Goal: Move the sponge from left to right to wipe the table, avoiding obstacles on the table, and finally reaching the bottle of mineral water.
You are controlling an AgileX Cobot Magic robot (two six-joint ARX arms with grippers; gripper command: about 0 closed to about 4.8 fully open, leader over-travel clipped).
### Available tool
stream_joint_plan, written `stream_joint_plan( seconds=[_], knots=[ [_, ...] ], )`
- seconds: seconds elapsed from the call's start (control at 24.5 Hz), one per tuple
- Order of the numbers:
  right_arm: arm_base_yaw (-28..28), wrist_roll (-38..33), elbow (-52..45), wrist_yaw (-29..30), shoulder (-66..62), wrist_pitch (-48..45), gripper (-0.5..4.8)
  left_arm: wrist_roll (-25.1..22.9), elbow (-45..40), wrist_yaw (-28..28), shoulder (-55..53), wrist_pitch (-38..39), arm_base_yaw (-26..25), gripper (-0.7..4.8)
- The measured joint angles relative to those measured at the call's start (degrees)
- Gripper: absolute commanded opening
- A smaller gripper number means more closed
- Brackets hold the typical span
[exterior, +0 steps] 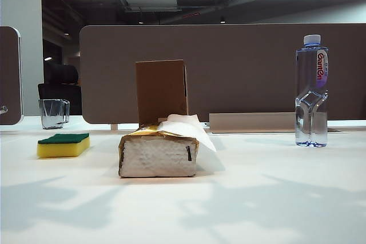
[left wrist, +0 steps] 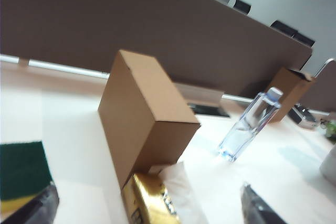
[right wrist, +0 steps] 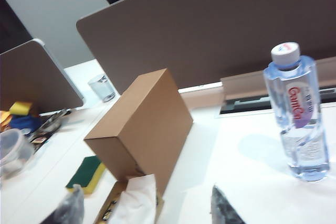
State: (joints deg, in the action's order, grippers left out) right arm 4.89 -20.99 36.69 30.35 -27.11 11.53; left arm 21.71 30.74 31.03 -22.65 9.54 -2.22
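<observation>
Still untouched, sponge beside left gripper, jaws spread for pickup; right gripper also parted, water bottle ahead beyond tissue pack and cardboard box

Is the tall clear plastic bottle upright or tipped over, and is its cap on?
Upright. The tall clear plastic bottle stands on its base on the white table, white cap on top.

One legible marking is recorded. On the tall clear plastic bottle of mineral water with white cap, red lettering is printed vertically on the purple-and-white label and appears to read "GanTen"; smaller print beside it cannot be made out. In the left wrist view the label is too blurred to be read. No other text is legible.
</observation>
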Motion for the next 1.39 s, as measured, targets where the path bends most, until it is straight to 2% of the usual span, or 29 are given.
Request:
stream_joint_plan(
  seconds=[0.16, 0.29, 0.45, 0.61, 0.94, 1.1, 1.39],
  knots=[
    [-0.02, -0.31, 0.85, 4.52, -2.6, 0.57, 3.11, -0.46, 4.48, 3.28, -13.53, -0.26, -0.02, 4.79],
    [-0.02, -1.46, 0.85, 9.38, -4.0, 1.66, 3.11, -3.82, 7.52, 3.39, -25.18, 0.09, -0.02, 4.79],
    [-0.02, -1.55, 0.85, 10.56, -4.24, 2.82, 3.11, -7.58, 10.82, 3.28, -38.56, -1.11, -0.92, 4.79],
    [-1.2, -2.6, 0.85, 12.83, -4.26, 2.95, 3.11, -8.74, 13.62, 2.84, -48.85, -2.32, -2.14, 4.79],
    [-4.31, -2.97, 0.85, 13.05, -5.44, 2.97, 3.11, -10.75, 22.47, 1.01, -61.55, -2.91, -2.49, 4.79],
    [-4.76, -3.98, 0.85, 14.51, -6.58, 2.97, 3.11, -13.27, 23.93, -0.77, -65.35, -3.1, -2.49, 4.79],
    [-7.45, -4.76, 0.87, 17.11, -8.81, 3.5, 3.11, -14.25, 26.14, -1.25, -71.56, -2.71, -2.47, 4.79]
  ],
)
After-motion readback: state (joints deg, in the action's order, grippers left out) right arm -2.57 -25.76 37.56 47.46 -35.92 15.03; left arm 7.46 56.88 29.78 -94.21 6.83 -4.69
